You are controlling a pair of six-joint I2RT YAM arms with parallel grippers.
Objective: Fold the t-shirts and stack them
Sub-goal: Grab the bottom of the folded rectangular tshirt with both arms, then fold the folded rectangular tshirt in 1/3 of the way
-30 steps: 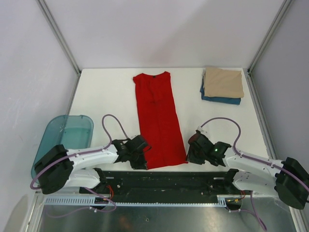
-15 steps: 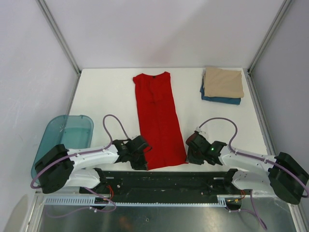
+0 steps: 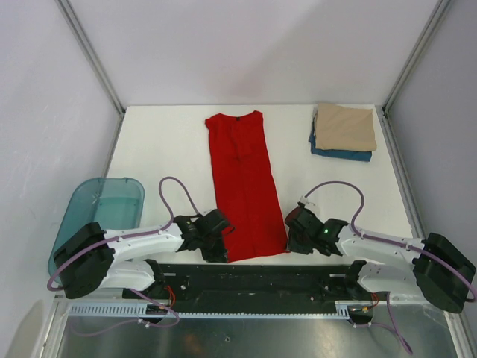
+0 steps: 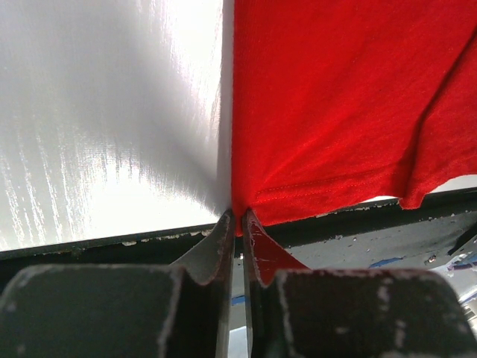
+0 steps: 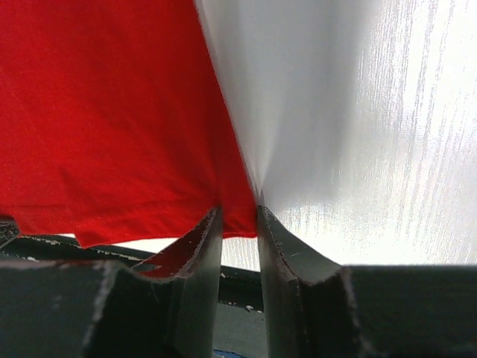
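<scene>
The red t-shirt lies flat as a long narrow strip down the middle of the white table, collar at the far end. My left gripper is at its near left corner, and in the left wrist view its jaws are pinched on the hem corner of the red cloth. At the near right corner sits my right gripper. There the jaws stand apart with the red corner between the tips. A tan t-shirt lies folded on a dark blue one at the far right.
A translucent teal tub sits on the table's left edge beside the left arm. The black rail of the arm mount runs along the near edge just behind both grippers. Grey walls close in the table's sides and back.
The right arm has kept its gripper at the shirt's near right corner. The left gripper has stayed at the near left corner.
</scene>
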